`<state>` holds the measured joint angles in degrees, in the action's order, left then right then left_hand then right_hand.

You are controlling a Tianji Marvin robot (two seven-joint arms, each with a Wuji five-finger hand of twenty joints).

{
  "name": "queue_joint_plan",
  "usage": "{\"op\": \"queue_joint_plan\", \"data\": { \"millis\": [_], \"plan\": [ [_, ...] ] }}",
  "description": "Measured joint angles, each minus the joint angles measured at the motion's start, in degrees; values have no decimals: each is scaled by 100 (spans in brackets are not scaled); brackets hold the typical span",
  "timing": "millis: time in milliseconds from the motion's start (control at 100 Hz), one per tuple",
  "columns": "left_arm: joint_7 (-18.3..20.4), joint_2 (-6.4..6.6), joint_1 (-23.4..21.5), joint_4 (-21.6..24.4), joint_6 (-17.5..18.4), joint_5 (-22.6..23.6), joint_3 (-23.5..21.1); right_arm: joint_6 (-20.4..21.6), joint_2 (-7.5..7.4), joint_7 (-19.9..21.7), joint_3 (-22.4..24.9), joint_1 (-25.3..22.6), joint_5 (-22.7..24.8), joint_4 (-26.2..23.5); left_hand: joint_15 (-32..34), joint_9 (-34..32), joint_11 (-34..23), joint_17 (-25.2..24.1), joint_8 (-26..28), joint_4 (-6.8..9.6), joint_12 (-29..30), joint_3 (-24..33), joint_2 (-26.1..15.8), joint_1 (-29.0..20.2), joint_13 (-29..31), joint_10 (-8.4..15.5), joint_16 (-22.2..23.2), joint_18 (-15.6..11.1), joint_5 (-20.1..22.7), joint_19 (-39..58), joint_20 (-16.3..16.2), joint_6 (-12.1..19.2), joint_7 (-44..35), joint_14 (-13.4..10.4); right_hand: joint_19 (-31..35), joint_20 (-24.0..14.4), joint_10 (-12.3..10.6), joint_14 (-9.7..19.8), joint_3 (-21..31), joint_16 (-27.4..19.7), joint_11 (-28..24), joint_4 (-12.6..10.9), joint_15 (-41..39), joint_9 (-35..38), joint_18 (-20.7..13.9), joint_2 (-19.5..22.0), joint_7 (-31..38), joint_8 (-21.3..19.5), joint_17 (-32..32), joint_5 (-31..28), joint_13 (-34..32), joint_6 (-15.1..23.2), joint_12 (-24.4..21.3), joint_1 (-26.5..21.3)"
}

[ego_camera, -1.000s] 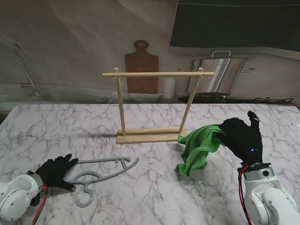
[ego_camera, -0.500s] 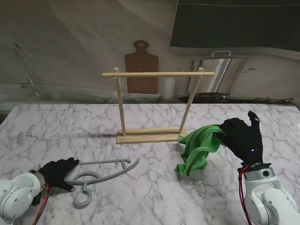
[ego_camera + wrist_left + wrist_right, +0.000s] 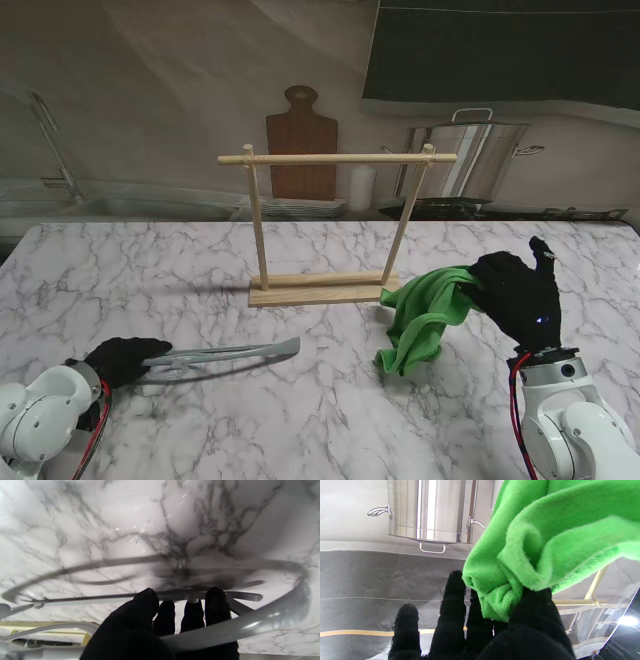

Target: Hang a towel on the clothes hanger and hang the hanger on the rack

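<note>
A white marble table point(image 3: 330, 420) with grey veins filled the near ground. Behind its far edge a wooden cutting board point(image 3: 301, 140) stood upright against the wall. To its right was a small white container point(image 3: 362, 186), then a large steel stockpot point(image 3: 468, 155) with side handles. At far left a curved metal faucet point(image 3: 52, 140) rose beside a sink point(image 3: 120, 205).

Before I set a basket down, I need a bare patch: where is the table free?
Free: the marble left of the rack, and between hanger and towel. Crowded: around the towel in the right robot hand and the left robot hand.
</note>
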<state>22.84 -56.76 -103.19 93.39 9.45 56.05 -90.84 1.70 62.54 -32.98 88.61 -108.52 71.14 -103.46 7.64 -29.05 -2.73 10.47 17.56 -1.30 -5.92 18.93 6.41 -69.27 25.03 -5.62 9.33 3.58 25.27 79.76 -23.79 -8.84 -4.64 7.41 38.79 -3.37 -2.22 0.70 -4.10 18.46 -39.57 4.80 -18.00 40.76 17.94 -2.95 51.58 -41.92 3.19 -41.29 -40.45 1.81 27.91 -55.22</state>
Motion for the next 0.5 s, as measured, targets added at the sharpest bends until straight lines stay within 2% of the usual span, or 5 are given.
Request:
{"op": "queue_joint_plan", "data": {
  "millis": [120, 190, 340, 420, 500],
  "plan": [
    [-394, -67, -56, -42, 106, -20, -56, 1, 0, 2, 0, 0, 0, 0, 490, -894, -342, 202, 1133, 0, -447, -346, -1, -2, 744, -112, 490, 238, 635, -2, 47, 9, -671, 100, -3, 1, 0, 0, 0, 0, 0, 0, 1, 0, 0, 0, 0, 0, -1, 0, 0, 0, 2, 0],
    [-635, -102, -88, -74, 200, -67, -78, 0, 0, 2, 0, 0, 0, 0, 1030, -1291, -774, 221, 1670, 0, -907, -740, -1, -12, 1077, -299, 1136, 533, 874, -2, -67, 10, -1164, 429, -34, 1, 0, 0, 0, 0, 0, 0, 0, 0, 1, 0, 0, 0, -4, 0, 0, 0, 2, 0],
    [-988, -162, -148, -98, 279, -58, -86, -1, 3, 1, 15, -16, -3, -6, 2047, -1677, -1892, 502, 2372, 0, -2219, -1560, -191, -26, 1411, -393, 2699, 1095, 883, -7, -1165, -1, -2047, 794, -36, 1, 0, 0, -1, 0, 1, 0, 1, 0, 1, 0, 0, 0, -6, 0, 0, 1, 4, 1],
    [-1049, -183, -154, -77, 280, 2, -85, -1, 5, -2, 36, -32, -3, -8, 2864, -1750, -2650, 1171, 2564, 0, -3014, -1739, -316, -26, 1645, -388, 3610, 1110, 883, -7, -1846, -61, -2226, 864, -36, 2, 0, 0, -1, 0, 1, 0, 1, 0, 1, 0, -1, 0, -7, 0, 0, 1, 4, 1],
    [-1276, -195, -150, -70, 289, 130, -62, -1, 6, -15, 51, -45, -3, -8, 3833, -1949, -3372, 1829, 2670, 0, -3694, -1852, -351, -27, 2025, -358, 4343, 1081, 883, -21, -2146, -171, -2350, 867, -36, 2, 0, 0, -1, 0, 1, 0, 1, 0, 1, 0, -1, 0, -7, 0, 0, 1, 4, 1]
  ]
}}
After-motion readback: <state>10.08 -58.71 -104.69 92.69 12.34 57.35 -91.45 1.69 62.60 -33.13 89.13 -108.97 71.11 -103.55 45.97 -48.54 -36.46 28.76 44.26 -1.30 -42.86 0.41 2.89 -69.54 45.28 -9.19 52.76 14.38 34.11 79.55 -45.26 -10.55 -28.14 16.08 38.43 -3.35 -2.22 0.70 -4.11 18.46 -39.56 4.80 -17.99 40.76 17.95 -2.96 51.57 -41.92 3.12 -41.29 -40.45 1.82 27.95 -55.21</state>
